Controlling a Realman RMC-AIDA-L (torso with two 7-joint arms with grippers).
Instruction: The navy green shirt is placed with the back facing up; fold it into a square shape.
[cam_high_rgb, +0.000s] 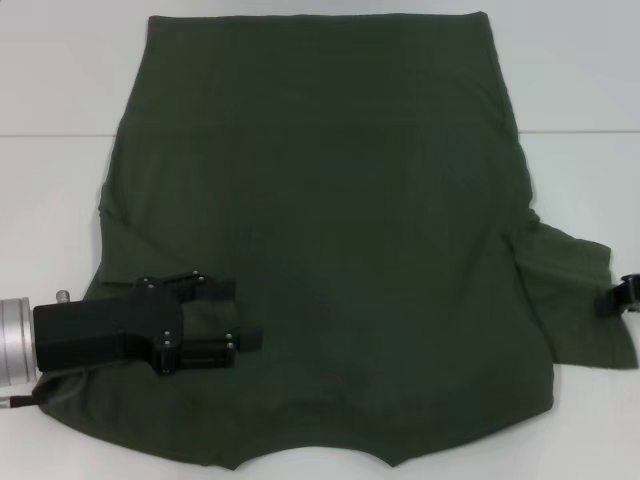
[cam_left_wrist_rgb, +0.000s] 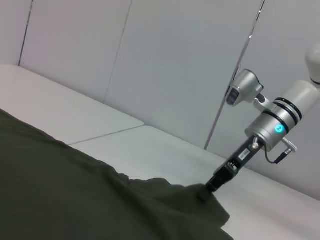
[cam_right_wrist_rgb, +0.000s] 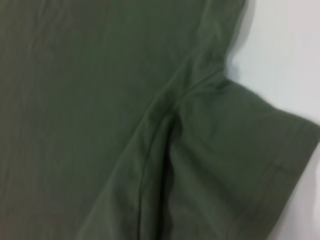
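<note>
Closest to the camera lies the curved neckline edge of the shirt (cam_high_rgb: 320, 250), a big piece of soft, matte, dark green cotton spread flat on the white desk (cam_high_rgb: 50, 90), plain side up. Its straight hem is at the far side and light wrinkles run across the cloth. One short sleeve (cam_right_wrist_rgb: 240, 165), with a stitched hem, sticks out on the right side. The left pincer (cam_high_rgb: 240, 315), black and boxy on a silver wrist, rests over the shirt's left side with its two fingers spread apart, gripping nothing. The right pincer (cam_left_wrist_rgb: 204, 194) touches the edge of the right sleeve; it is almost shut.
</note>
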